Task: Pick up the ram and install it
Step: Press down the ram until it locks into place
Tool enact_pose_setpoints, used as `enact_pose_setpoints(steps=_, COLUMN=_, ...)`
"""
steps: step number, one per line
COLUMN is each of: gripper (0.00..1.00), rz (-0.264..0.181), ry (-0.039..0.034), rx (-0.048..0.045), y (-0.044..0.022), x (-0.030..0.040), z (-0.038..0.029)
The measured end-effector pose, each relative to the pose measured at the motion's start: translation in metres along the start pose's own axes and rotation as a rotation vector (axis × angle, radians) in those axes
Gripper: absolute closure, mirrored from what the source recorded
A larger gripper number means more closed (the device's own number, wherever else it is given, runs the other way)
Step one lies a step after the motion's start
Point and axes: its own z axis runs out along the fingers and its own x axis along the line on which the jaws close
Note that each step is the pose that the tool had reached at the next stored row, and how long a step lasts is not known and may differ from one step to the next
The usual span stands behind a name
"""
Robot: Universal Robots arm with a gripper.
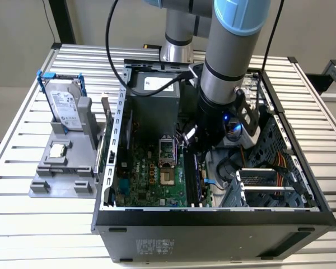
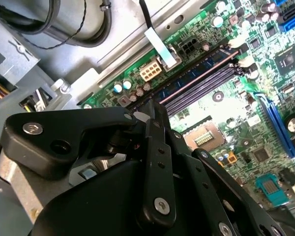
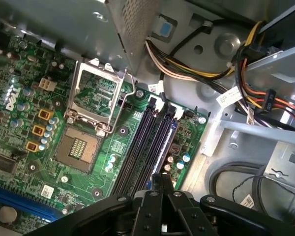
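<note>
gripper point(image 3: 162, 184) fingertips cut off, ram point(image 2: 196, 73) partly hidden

Exterior view: high, angled down from off the arm, at moderate distance, onto open computer case point(image 1: 213, 216) on slatted table point(image 1: 22, 235).

First wrist view: close, looking past gripper point(image 3: 162, 189) down onto motherboard point(image 3: 24, 142) and memory slots point(image 3: 147, 142).

Second wrist view: closer, from another side, tilted across gripper point(image 2: 155, 110) toward same memory slots point(image 2: 196, 83).

Shared by both wrist views: slots, board, gripper linkage.
</note>
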Motion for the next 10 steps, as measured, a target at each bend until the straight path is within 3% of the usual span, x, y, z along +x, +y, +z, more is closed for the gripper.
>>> enact_pose_setpoints(steps=10, gripper=1.0, rz=-0.079, ry=0.0001, rx=-0.001, y=0.0, x=0.0, z=0.0)
